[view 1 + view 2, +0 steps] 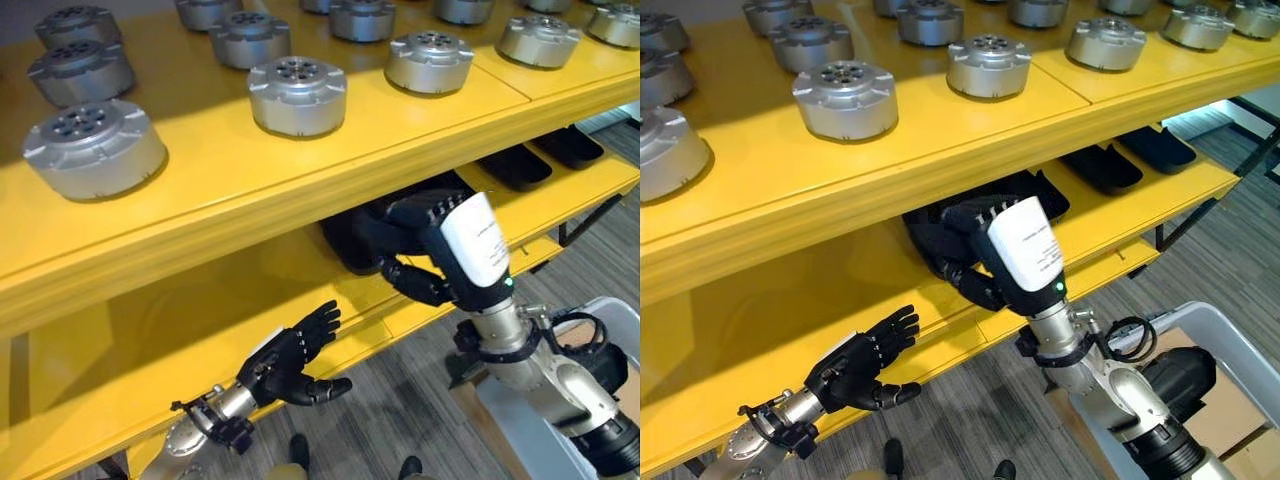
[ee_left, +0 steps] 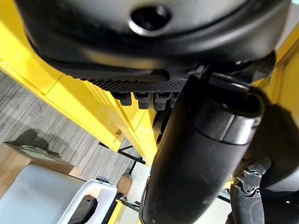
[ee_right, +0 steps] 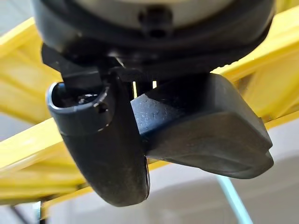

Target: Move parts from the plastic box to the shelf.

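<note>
The right hand point(image 1: 425, 250), fingers clamped on a dark part point(image 3: 205, 135) below the yellow shelf point(image 1: 300, 170), should lift clear of the edge (left hand point(image 1: 290, 360) hangs loose-fingered) before setting down on the lower shelf beside the black trays.

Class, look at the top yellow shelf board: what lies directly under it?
Under the top shelf board, black trays rest on the lower shelf. The right hand holds a black tray there; the board covers the trays' far parts.

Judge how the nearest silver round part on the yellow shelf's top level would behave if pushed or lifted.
The silver part looks like solid metal, so probably heavy for its size and rigid. It sits flat and squat on the shelf, so a push would likely slide it, not tip it.
</note>
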Motion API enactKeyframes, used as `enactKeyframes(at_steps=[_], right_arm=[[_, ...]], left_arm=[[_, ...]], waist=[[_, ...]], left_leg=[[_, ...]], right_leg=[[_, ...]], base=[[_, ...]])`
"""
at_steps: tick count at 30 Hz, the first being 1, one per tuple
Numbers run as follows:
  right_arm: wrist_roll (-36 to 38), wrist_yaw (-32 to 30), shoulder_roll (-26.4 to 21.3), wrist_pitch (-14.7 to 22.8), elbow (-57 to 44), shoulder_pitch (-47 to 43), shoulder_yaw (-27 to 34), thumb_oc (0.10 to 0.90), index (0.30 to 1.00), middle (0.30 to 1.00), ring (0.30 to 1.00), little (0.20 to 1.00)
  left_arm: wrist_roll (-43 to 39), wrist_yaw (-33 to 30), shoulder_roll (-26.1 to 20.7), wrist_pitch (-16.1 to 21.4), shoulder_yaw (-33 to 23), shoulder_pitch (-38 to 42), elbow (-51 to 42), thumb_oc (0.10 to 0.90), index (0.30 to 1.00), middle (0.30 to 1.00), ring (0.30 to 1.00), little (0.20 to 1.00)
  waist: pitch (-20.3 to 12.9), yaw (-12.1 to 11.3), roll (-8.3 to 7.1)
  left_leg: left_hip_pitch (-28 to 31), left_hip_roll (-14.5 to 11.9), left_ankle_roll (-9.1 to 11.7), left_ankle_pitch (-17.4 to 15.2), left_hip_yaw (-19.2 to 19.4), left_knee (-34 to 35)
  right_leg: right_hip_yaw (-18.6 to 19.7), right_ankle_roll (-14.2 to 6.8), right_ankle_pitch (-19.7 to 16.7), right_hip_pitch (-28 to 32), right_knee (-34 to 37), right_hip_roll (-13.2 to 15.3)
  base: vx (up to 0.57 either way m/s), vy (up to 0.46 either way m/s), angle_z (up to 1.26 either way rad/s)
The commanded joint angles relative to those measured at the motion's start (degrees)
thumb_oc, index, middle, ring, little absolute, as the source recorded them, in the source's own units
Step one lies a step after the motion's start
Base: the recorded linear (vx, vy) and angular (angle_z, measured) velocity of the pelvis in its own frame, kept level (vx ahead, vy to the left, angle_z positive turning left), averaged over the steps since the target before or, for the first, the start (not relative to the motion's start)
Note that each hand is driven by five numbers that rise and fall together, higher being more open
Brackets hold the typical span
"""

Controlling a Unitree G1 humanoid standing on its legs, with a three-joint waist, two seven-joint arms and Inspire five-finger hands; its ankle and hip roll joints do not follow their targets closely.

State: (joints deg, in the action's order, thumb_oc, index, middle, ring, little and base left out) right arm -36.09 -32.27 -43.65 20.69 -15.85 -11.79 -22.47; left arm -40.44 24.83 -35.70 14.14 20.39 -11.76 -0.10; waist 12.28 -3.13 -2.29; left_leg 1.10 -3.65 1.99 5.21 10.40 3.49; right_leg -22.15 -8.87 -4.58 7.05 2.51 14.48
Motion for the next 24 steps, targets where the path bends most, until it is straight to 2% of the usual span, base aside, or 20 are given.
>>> enactKeyframes(at_steps=[1, 4, 6, 12, 13, 14, 15, 17, 19, 20, 21, 23, 24], right_arm=[[-0.4, -2.4, -0.7, 8.5, -8.8, -10.7, -1.1, 0.400, 0.300, 0.300, 0.300, 0.300], [-1.2, 0.5, 1.7, 11.2, -9.1, -14.4, -5.0, 0.400, 0.300, 0.300, 0.300, 0.300], [-0.6, 1.6, 2.1, 11.3, -9.4, -15.0, -5.9, 0.400, 0.300, 0.300, 0.300, 0.300], [-1.6, 0.7, 4.1, 8.6, -8.8, -15.0, -7.6, 0.400, 0.300, 0.300, 0.300, 0.300], [-3.3, 0.1, 5.8, 8.1, -8.3, -14.0, -7.5, 0.400, 0.300, 0.300, 0.300, 0.300], [-3.6, 0.1, 6.0, 8.2, -8.3, -13.7, -7.4, 0.400, 0.300, 0.300, 0.300, 0.300], [-4.6, 0.3, 6.7, 7.3, -8.8, -12.8, -7.4, 0.400, 0.300, 0.300, 0.300, 0.300], [-6.1, 0.3, 6.2, 3.8, -10.2, -10.5, -7.1, 0.400, 0.300, 0.300, 0.300, 0.300], [-6.1, 0.3, 6.2, 3.8, -10.2, -10.5, -7.1, 0.400, 0.300, 0.300, 0.300, 0.300], [-6.6, -0.1, 5.8, 3.7, -10.4, -9.6, -6.9, 0.400, 0.300, 0.300, 0.300, 0.300], [-7.4, -1.2, 4.4, 3.8, -10.6, -6.9, -5.8, 0.400, 0.300, 0.300, 0.300, 0.300], [-7.4, -1.3, 4.1, 3.7, -10.6, -6.8, -5.7, 0.400, 0.300, 0.300, 0.300, 0.300], [-7.4, -1.2, 3.3, 3.0, -10.5, -6.9, -5.6, 0.400, 0.300, 0.300, 0.300, 0.300]], left_arm=[[-4.5, 0.7, -0.3, 7.0, 1.0, 4.6, -5.1, 0.900, 1.000, 1.000, 1.000, 1.000], [-4.1, 0.0, 0.3, 7.3, 2.2, 5.4, -4.6, 0.900, 1.000, 1.000, 1.000, 1.000], [-4.0, 0.0, 0.4, 7.6, 2.5, 5.4, -4.2, 0.900, 1.000, 1.000, 1.000, 1.000], [-2.5, 1.1, 0.3, 8.8, 3.5, 5.9, -2.5, 0.900, 1.000, 1.000, 1.000, 1.000], [-1.7, 2.3, 0.0, 8.7, 4.1, 6.5, -1.3, 0.900, 1.000, 1.000, 1.000, 1.000], [-1.5, 2.2, 0.0, 8.9, 4.2, 6.5, -1.1, 0.900, 1.000, 1.000, 1.000, 1.000], [-0.8, 2.4, -0.2, 9.3, 4.5, 6.6, -0.7, 0.900, 1.000, 1.000, 1.000, 1.000], [-2.0, 4.1, -0.8, 7.3, 4.8, 7.5, -1.7, 0.900, 1.000, 1.000, 1.000, 1.000], [-2.0, 4.1, -0.8, 7.3, 4.8, 7.5, -1.7, 0.900, 1.000, 1.000, 1.000, 1.000], [-2.5, 3.7, -1.0, 6.8, 4.7, 7.8, -2.1, 0.900, 1.000, 1.000, 1.000, 1.000], [-3.2, 1.6, -1.3, 5.1, 3.7, 8.8, -3.3, 0.900, 1.000, 1.000, 1.000, 1.000], [-3.1, 1.3, -1.1, 4.9, 3.6, 8.8, -3.5, 0.900, 1.000, 1.000, 1.000, 1.000], [-2.8, 0.6, -0.8, 4.3, 3.9, 9.3, -4.2, 0.900, 1.000, 1.000, 1.000, 1.000]], waist=[[-4.5, -2.2, 1.75], [-4.6, -3.2, 1.88], [-4.7, -3.5, 1.91], [-4.5, -4.5, 2.09], [-4.2, -4.2, 2.67], [-4.2, -4.2, 2.75], [-4.2, -3.5, 3.00], [-4.8, -1.6, 3.33], [-4.8, -1.6, 3.33], [-4.8, -1.1, 3.35], [-5.1, 0.2, 3.23], [-5.3, 0.3, 3.27], [-5.0, 1.1, 3.28]], left_leg=[[4.0, -5.2, 1.0, -5.8, 5.5, -0.8], [3.9, -4.5, 0.9, -5.9, 4.8, -0.8], [3.9, -4.1, 0.7, -6.0, 4.6, -0.9], [3.5, -1.0, -0.9, -7.0, 4.8, -0.7], [3.6, 0.5, -2.1, -7.5, 4.9, -0.2], [3.6, 0.6, -2.3, -7.6, 4.8, -0.2], [3.5, 1.3, -3.0, -7.9, 3.5, 0.0], [2.8, 2.6, -4.5, -8.0, -1.1, 0.6], [2.8, 2.6, -4.5, -8.0, -1.1, 0.6], [2.9, 3.0, -4.8, -8.1, -2.1, 0.7], [2.4, 4.1, -5.0, -7.9, -5.6, 0.7], [2.2, 4.2, -5.0, -7.7, -6.2, 0.8], [2.1, 5.0, -5.0, -7.6, -8.4, 0.4]], right_leg=[[-1.1, -0.2, 7.1, 0.8, -5.0, 0.2], [-1.6, -0.2, 6.8, 1.4, -4.4, 0.5], [-1.9, -0.4, 6.5, 1.6, -4.1, 0.8], [-3.2, -1.9, 3.0, 1.2, -2.7, 3.5], [-2.8, -1.7, 2.6, -0.4, -5.6, 4.5], [-2.4, -1.6, 2.8, -0.7, -6.3, 4.6], [0.1, -1.3, 4.0, -1.4, -7.9, 3.7], [7.3, -0.2, 8.2, -3.0, -9.7, -2.0], [7.3, -0.2, 8.2, -3.0, -9.7, -2.0], [8.9, 0.4, 9.7, -3.0, -10.5, -3.7], [12.7, 3.7, 13.6, -3.3, -12.4, -10.6], [13.2, 4.1, 13.6, -3.7, -12.6, -11.4], [16.2, 5.0, 13.7, -4.0, -12.1, -13.1]], base=[[-0.05, 0.080, 0.25], [-0.03, 0.149, 0.16], [-0.01, 0.146, 0.08], [-0.04, 0.202, 0.07], [-0.07, 0.253, 0.18], [-0.06, 0.220, 0.41], [0.00, 0.060, 0.52], [0.01, 0.030, 1.02], [0.00, 0.007, 1.28], [-0.06, -0.006, 0.29], [-0.07, -0.010, 0.09], [-0.08, -0.027, 1.08], [-0.14, -0.070, 1.03]])
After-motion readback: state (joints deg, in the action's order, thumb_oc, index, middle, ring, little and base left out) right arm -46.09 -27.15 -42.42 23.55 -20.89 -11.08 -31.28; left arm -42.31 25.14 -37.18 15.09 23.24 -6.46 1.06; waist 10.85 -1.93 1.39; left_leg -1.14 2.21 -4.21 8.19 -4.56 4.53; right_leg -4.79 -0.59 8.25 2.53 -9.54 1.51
